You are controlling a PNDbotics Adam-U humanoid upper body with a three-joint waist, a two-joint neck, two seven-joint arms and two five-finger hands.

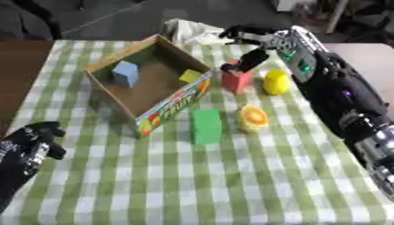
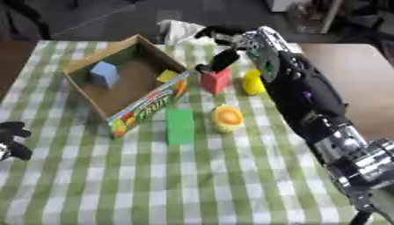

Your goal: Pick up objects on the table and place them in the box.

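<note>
Left eye view: right hand (image 1: 250,46) sits over the red block (image 1: 236,81), thumb touching its top, other fingers spread above, not closed round it. Red block stands on the checked cloth (image 1: 192,184) just beside the box (image 1: 107,88), yellow object (image 1: 276,82) to its right. Green block (image 1: 206,126) and orange-yellow object (image 1: 252,118) lie nearer. Box holds blue block (image 1: 125,73) and yellow block (image 1: 190,75). Left hand (image 1: 34,143) idle at lower left, fingers curled, empty.

We see a blue block (image 1: 125,73) and a yellow block (image 1: 190,75) inside the open box (image 1: 171,105). Beside it lie a red block (image 1: 236,81), a green block (image 1: 206,126), a yellow thing (image 1: 276,82), maybe a lemon, and an orange-and-yellow round thing (image 1: 252,117).
</note>
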